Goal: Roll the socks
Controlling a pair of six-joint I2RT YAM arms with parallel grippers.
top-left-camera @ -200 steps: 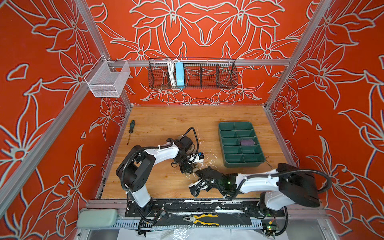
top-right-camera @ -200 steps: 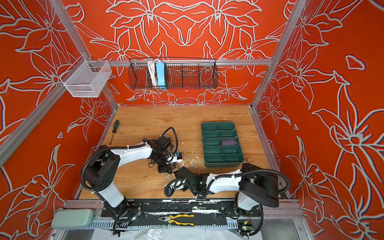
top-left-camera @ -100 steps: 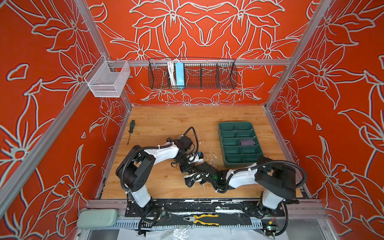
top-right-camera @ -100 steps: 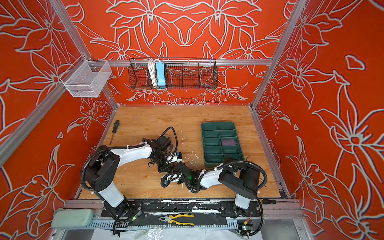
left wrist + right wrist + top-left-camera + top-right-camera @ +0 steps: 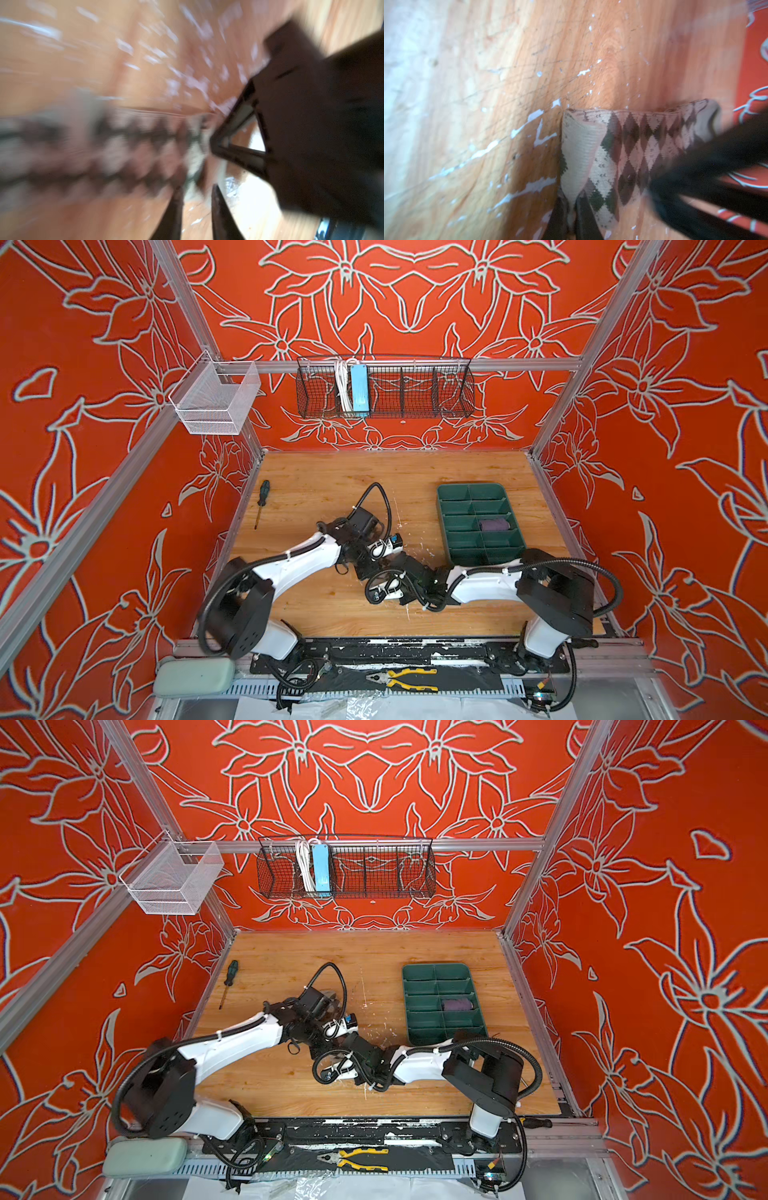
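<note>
Beige knit argyle sock [image 5: 623, 149] lies folded on wood [image 5: 508, 83], pinched by right jaws.

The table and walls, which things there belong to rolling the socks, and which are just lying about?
Part of the job:
- argyle sock, pinched in the right pincer
- purple sock, in the green tray

Just lying about:
- screwdriver
- pliers
- black wire basket
- white mesh basket
</note>
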